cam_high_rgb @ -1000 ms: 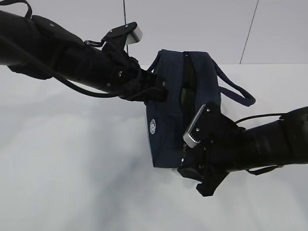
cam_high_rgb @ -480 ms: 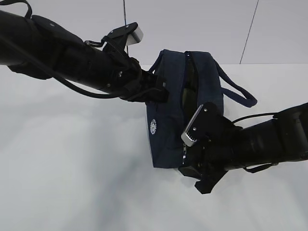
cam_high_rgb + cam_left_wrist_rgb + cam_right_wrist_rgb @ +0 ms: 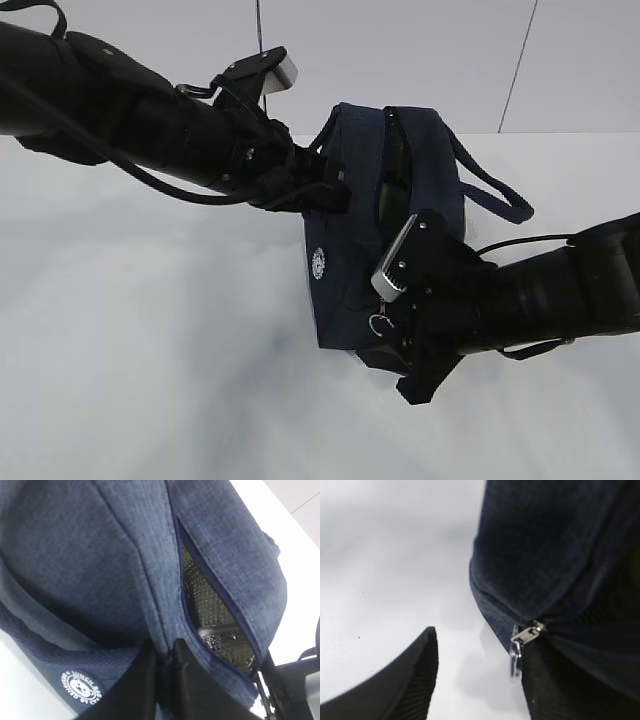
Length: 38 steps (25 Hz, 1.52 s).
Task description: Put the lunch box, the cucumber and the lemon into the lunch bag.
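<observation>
where the white table [image 3: 150, 380] meets the pale wall, i see the lunch bag [image 3: 350, 250] standing upright near the middle, a boxy thing of dark navy woven fabric with a small round white logo [image 3: 318, 263] on its left face and a loop handle [image 3: 495, 195] sagging off its right side. my left gripper [image 3: 335, 190] comes in from the upper left on a thick black arm, and in the left wrist view its two smooth black fingers [image 3: 142, 680] are pressed together on a fold of the bag's cloth just beside the zipper opening [image 3: 210, 615]; the weave there reads as a fine heathered grid, and the gap shows crinkled silvery foil lining inside. the opening is only partly parted, a narrow slit running along the top. my right gripper [image 3: 395, 345] sits low at the bag's near end, and the right wrist view shows its ribbed black fingers [image 3: 410, 680] spread apart, one on the left over bare table, the other right under the metal ring pull [image 3: 516, 655] that hangs from the zipper slider at the bag's rounded corner. i think that finger touches the ring, though the close blur keeps me from being sure.
</observation>
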Motion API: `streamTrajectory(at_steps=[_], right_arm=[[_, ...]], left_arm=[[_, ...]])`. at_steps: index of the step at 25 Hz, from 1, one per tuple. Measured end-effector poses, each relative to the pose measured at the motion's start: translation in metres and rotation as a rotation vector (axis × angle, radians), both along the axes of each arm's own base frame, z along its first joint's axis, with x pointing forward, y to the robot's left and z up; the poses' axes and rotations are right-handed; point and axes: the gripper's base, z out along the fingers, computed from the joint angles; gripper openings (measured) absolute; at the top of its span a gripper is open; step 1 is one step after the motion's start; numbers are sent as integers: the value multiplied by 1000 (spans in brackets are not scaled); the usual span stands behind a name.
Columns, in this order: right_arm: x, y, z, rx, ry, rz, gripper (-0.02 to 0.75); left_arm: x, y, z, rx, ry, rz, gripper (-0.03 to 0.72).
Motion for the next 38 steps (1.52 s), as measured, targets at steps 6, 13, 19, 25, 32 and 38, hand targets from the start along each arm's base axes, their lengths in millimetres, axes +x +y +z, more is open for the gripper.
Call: streamTrajectory(at_steps=[6, 13, 19, 25, 32, 38], right_arm=[[8, 2, 1, 2, -1, -24, 402], [14, 5, -2, 25, 32, -61, 402], [14, 4, -2, 17, 33, -68, 270], [15, 4, -1, 18, 29, -69, 187], [17, 2, -3, -10, 25, -91, 164], [17, 0, -3, -26, 22, -102, 0]], left_arm=[[0, 0, 0, 0, 0, 0, 24], [0, 0, 0, 0, 0, 0, 24], [0, 0, 0, -1, 1, -2, 27], [0, 0, 0, -1, 1, -2, 29], [0, 0, 0, -1, 1, -2, 29], [0, 0, 0, -1, 1, -2, 29]])
